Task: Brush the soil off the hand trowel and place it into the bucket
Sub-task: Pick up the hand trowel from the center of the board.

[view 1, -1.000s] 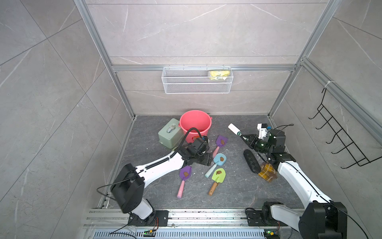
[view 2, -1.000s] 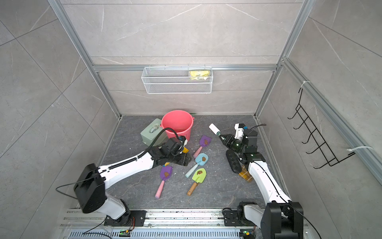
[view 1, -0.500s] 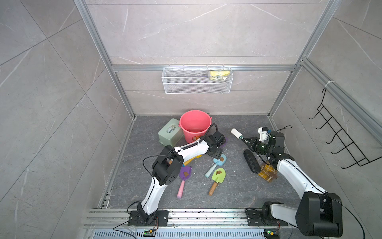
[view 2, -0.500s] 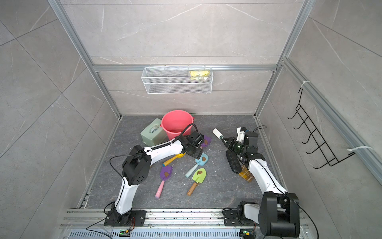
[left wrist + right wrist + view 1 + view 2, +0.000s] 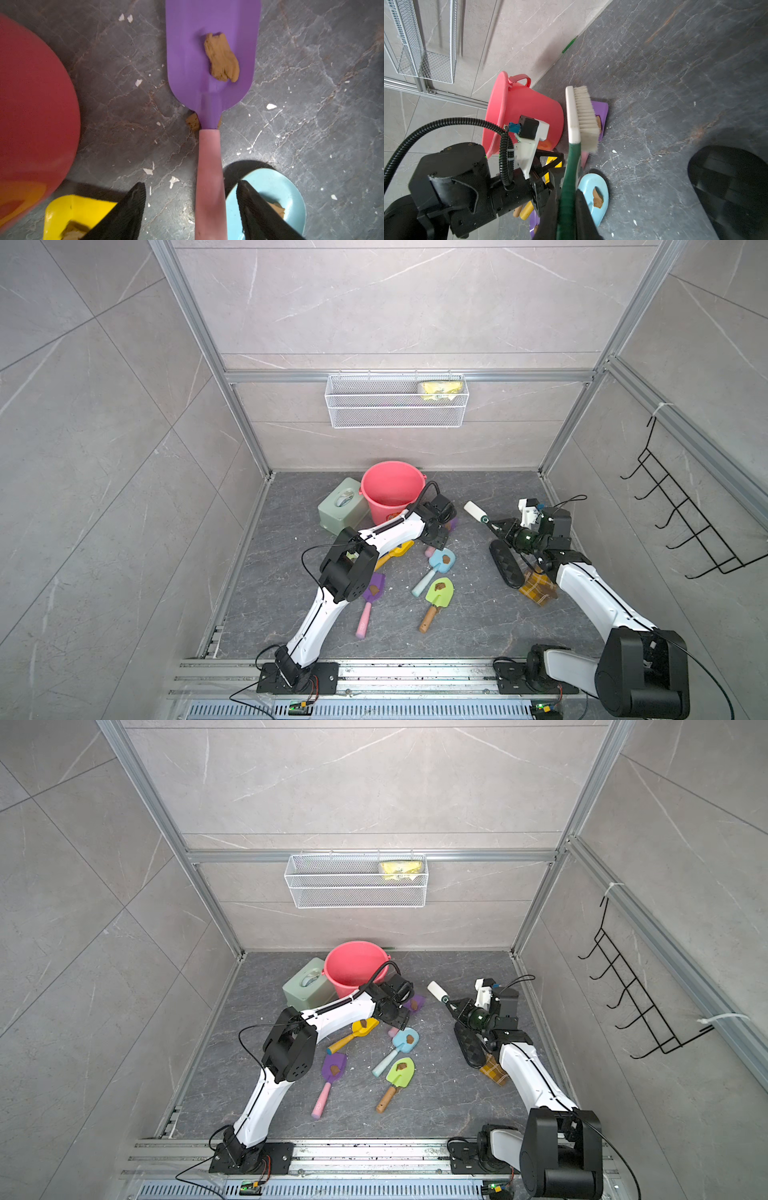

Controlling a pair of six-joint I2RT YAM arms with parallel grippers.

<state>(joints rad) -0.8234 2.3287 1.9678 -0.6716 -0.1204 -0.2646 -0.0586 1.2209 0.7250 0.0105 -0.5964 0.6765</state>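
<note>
Grippers both in view; left gripper (image 5: 190, 185) open. Its fingers (image 5: 135, 205) stand on either side of the pink handle of the purple trowel (image 5: 187, 52), with a gap showing on both sides and no contact that I can see. The purple trowel lies flat on the floor (image 5: 311, 104), blade just beside the bucket (image 5: 390, 489) and outside it. Of the soil (image 5: 222, 58), one brown lump sits on the blade; a second lump (image 5: 192, 123) lies on the floor at the blade's neck.

The right gripper (image 5: 568, 207) is clamped on the green handle of the brush (image 5: 583, 116), which is off the floor, bristles toward the purple blade. Cannot tell whether they touch. A yellow trowel (image 5: 68, 212) and a blue trowel (image 5: 276, 187) lie near the left fingers, each carrying a lump.
</note>
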